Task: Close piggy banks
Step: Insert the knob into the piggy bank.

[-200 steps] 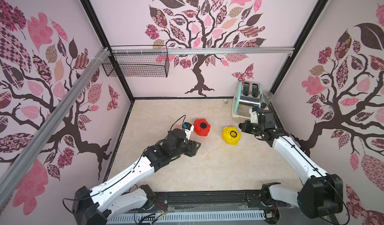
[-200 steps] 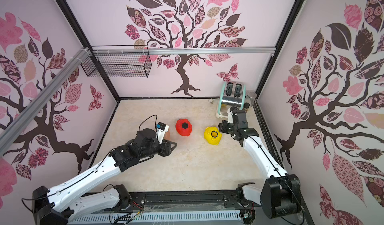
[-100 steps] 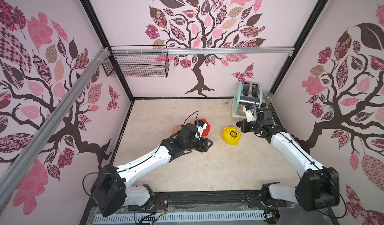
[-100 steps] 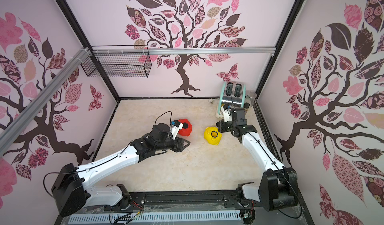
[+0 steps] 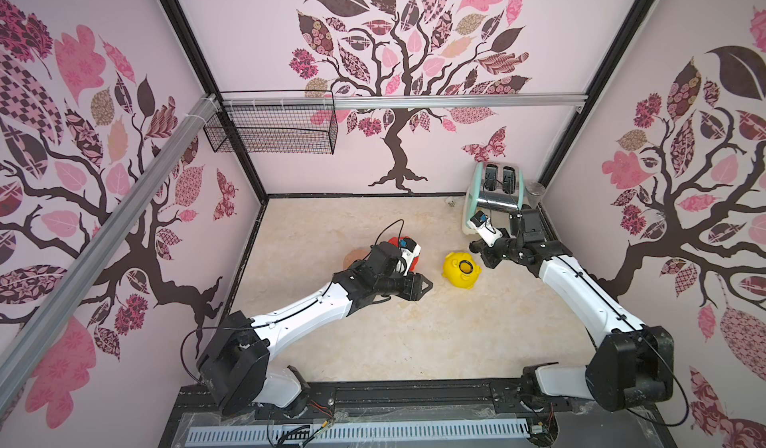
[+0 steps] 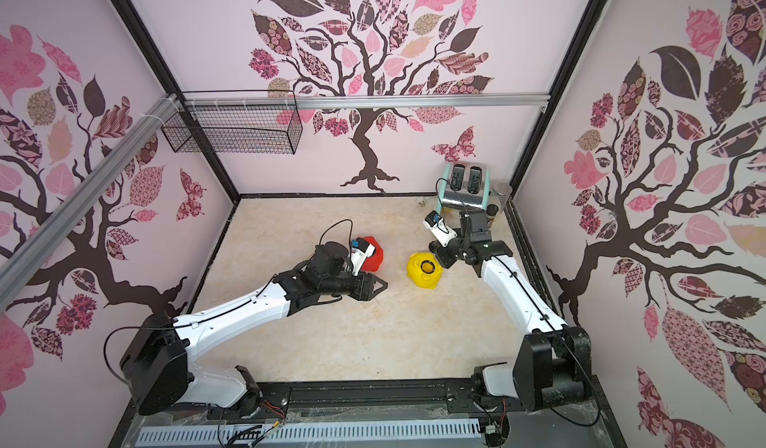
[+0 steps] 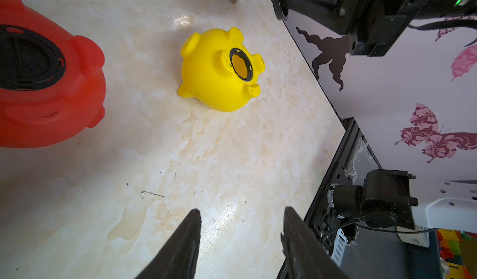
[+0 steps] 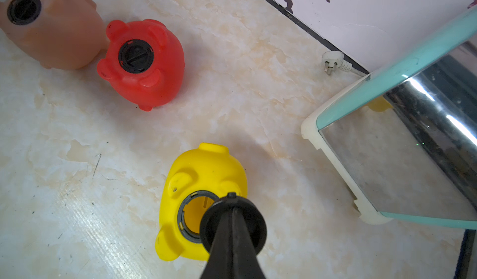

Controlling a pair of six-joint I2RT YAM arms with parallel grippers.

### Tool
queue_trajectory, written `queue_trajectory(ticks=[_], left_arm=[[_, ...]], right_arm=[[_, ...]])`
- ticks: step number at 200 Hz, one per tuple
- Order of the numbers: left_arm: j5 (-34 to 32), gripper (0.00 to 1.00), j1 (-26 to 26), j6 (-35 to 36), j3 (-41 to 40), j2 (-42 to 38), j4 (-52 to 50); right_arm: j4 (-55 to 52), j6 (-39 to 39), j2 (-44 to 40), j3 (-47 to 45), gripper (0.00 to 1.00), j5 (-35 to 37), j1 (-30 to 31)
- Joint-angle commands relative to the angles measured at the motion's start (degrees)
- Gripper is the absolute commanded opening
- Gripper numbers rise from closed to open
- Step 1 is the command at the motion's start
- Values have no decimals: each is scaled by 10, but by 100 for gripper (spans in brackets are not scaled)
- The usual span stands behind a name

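So the left arm has swung in over the last second, away from the red pig (image 8: 154,84) and toward the yellow pig (image 5: 461,269) in the middle of the counter (image 5: 414,342). The left jaws are apart with nothing in them, well above bare counter and a bit short of it. The right jaws are clamped on a black plug (image 8: 210,224), hanging above and off to the side of the yellow pig's belly hole, which is open. The red pig and the pink pig (image 8: 59,37) both have plugs in already. My guess: the left is coming over to steady the yellow one while the right pushes the last plug home.
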Motion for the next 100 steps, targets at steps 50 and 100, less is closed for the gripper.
queue_trajectory(ticks=[50,100], left_arm=[[15,52,3,-27,43,92,42],[21,51,2,-26,86,145,36]], right_arm=[[109,49,-17,-61,0,24,-15],[11,-69,21,-26,0,-48,-15]])
